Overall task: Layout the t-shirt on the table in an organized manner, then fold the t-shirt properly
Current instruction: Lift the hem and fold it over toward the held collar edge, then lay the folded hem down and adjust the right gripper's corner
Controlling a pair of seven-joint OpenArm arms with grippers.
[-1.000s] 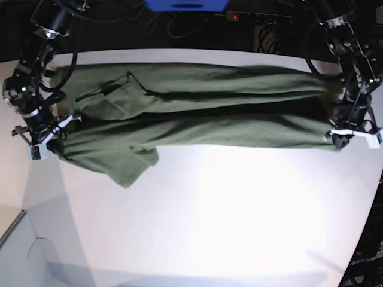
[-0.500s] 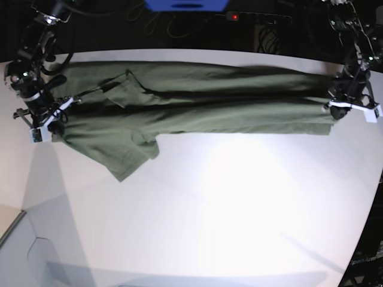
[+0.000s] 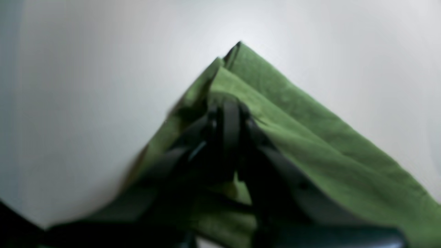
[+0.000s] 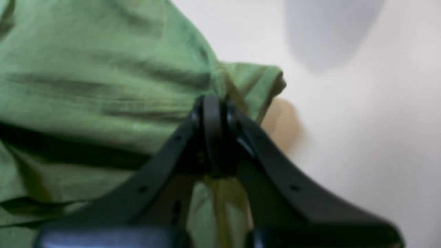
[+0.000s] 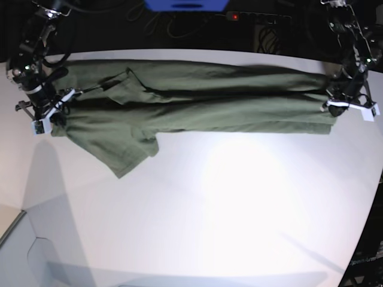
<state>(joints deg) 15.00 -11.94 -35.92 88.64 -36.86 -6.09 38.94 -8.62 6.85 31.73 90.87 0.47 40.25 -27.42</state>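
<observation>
From my remote station, the near half of the white table lies bare under bright glare. Beyond it the olive-green t-shirt stretches in a long folded band across the tabletop's far side, one short sleeve drooping toward me. My right gripper is clamped tight on the fabric at the sleeve end; its wrist view shows black fingers pinching bunched cloth. My left gripper is likewise closed on the opposite end, pinching a layered corner of the shirt.
</observation>
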